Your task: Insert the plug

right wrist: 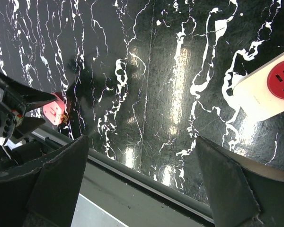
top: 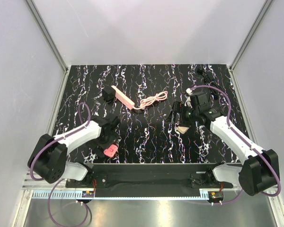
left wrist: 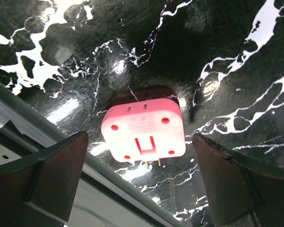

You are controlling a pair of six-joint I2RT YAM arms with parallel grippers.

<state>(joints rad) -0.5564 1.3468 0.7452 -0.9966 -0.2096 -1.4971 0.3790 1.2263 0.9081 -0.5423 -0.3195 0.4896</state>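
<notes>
The left gripper [left wrist: 139, 138] is hanging with jaws spread wide, gripping nothing; the pink plug [left wrist: 144, 130] is lying on the table [left wrist: 227, 47] squarely between them, touching neither finger, its prongs pointing to 6 o'clock in the wrist view; from above it is sitting at the table's 7 o'clock. The right gripper [right wrist: 142, 139] is likewise gaping empty; the socket [right wrist: 267, 90] is lying outside its jaws, at 2 o'clock.
</notes>
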